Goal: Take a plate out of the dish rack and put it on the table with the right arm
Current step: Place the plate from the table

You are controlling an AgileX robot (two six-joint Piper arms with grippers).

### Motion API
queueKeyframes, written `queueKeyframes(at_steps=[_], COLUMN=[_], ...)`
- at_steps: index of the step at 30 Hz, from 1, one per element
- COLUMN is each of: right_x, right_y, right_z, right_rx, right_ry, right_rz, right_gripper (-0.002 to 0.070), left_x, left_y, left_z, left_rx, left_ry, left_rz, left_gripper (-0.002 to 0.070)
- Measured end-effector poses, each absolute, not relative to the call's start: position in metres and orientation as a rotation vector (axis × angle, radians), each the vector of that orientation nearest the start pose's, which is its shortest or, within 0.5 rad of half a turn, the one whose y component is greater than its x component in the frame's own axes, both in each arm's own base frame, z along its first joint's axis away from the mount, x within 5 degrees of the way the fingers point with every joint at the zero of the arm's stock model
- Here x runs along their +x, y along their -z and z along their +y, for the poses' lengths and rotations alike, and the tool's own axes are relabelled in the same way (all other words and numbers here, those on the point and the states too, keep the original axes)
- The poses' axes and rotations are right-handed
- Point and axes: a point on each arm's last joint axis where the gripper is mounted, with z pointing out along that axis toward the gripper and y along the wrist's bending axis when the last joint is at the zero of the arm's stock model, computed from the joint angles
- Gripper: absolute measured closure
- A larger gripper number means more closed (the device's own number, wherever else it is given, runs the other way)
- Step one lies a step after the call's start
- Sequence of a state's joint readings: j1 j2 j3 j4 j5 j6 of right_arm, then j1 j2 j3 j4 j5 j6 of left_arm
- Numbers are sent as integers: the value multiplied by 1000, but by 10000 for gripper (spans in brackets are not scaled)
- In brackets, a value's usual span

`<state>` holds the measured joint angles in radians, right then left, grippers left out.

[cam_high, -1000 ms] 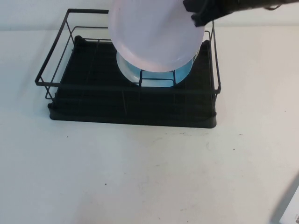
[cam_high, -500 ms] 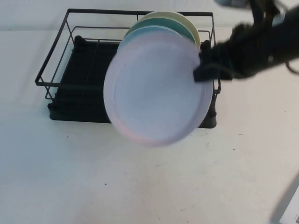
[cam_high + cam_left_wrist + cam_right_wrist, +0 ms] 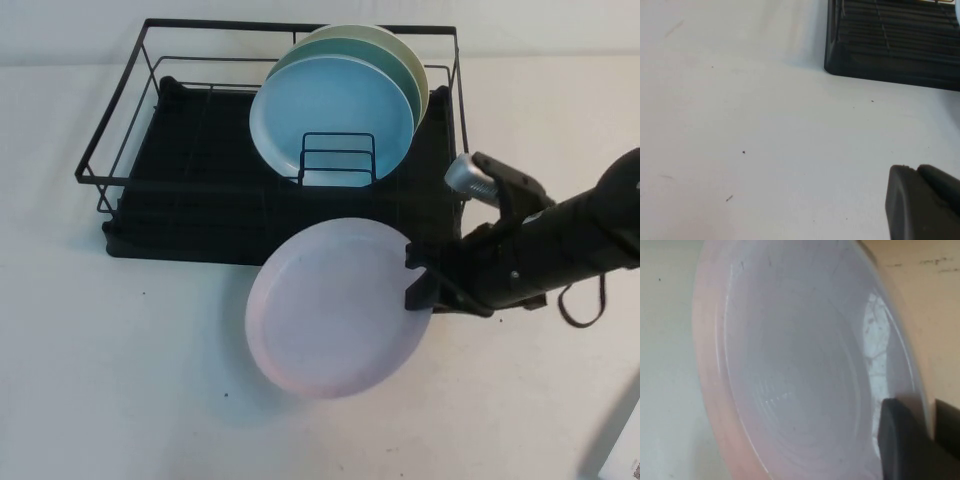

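High view: one pale pink plate is seen held over the table, just in front of the dish rack, near the rack's front right corner. The plate is tilted, with its face turned toward the camera, and its upper edge overlaps the rack's front edge in this view. Whether its lower rim touches the table cannot be told. The plate is gripped at its right rim by the right gripper, whose fingers are closed onto the rim; the right arm reaches in from the right side, with one silver-grey metal part showing near the wrist.

Three plates are counted standing upright in the rack, toward its rear right: a light blue plate in front, a teal green plate behind it, and a pale yellow plate at the back. One small wire divider stands in front of the blue plate. With the pink one, four plates are counted in all.

In the right wrist view, the pink plate fills most of the picture, and one dark finger is seen pressed on its inner face at the rim.

In the left wrist view, a part of the left gripper is seen above bare table, well apart from a corner of the rack; whether it is open or closed cannot be told.
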<state>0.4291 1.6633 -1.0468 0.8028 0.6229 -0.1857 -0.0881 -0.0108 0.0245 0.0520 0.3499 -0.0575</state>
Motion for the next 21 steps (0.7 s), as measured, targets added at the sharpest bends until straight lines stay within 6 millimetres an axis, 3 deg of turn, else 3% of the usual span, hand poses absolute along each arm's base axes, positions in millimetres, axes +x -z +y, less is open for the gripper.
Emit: queueKeyframes(at_steps=[9,15,18,21], right_x=[307,310,313,315], right_y=[-178,-173,-172,-169], right_z=[187,187,186,185], right_rx=[24,54,66,56], right_ry=[-962,-949,-923,-892], right_rz=[2736,2729,2708,2705], right_gripper=[631,626,584,488], left_x=[53,53,53,53], left_y=[-174,-174,-174,-174], left_z=[-3,-3,-3,-3], left_rx=[61,61,61,61], left_ry=[51,51,51,51], left_rz=[1846,1846,1846,1846], left_gripper=[680,680,680,680])
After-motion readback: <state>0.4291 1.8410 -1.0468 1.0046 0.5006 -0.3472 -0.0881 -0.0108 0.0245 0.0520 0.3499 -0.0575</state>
